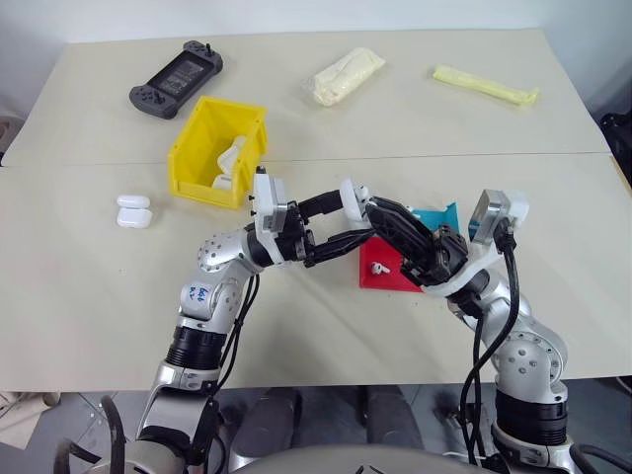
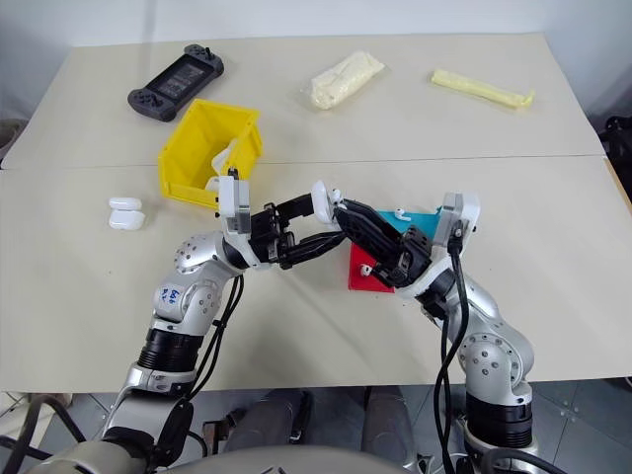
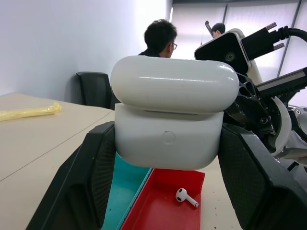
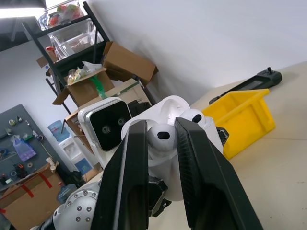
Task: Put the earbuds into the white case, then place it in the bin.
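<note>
Above red tray (image 1: 387, 279): left gripper (image 1: 346, 212) clamps case (image 3: 170, 117), right gripper (image 4: 160, 143) pinches earbud (image 4: 160, 137). Misaligned insertion drops my earbud.

We see silver-grey jointed arms with black ribbed forearm bands. Left gripper (image 1: 341, 222) and right gripper (image 1: 367, 209) have black fingers, and a white camera block sits on each wrist. Thick black cable runs down the right arm (blue handwritten label on left).
</note>
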